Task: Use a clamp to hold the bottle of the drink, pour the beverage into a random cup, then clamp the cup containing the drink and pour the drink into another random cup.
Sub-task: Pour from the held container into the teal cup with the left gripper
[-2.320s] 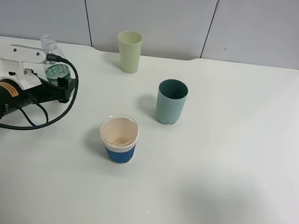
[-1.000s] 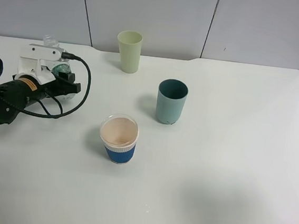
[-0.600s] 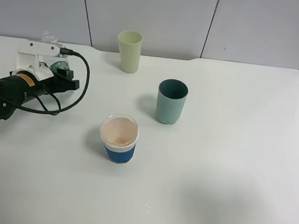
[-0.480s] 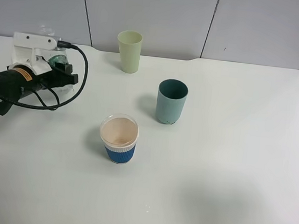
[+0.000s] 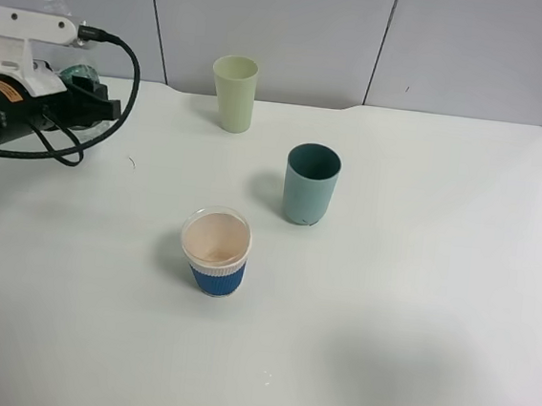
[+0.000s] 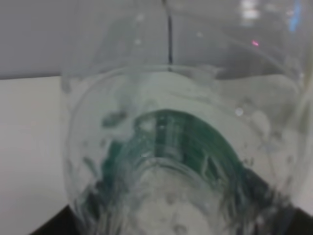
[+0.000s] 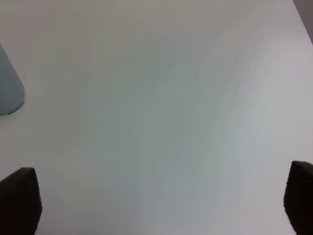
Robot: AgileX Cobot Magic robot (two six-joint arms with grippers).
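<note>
The bottle of the drink [image 5: 79, 76], clear with a green label, hangs above the table's far left with my left gripper [image 5: 87, 95] shut on it. Seen from the left wrist, the bottle [image 6: 181, 142] fills the frame and the gripper's fingers show at the bottom corners. The beverage cannot be told apart from the clear plastic. The teal cup [image 5: 311, 183] stands right of centre, and its edge [image 7: 7, 93] shows in the right wrist view. The blue-banded cup [image 5: 215, 251] stands in front of centre. My right gripper [image 7: 159, 203] is open over bare table, far from both cups.
A pale yellow-green tumbler [image 5: 234, 93] stands at the back near the wall. The left arm's black cable [image 5: 117, 102] loops beside the bottle. The white table [image 5: 415, 303] runs on to its right edge.
My left gripper has lifted the bottle off the table and carried it up and toward the back left. The cups have not moved.
</note>
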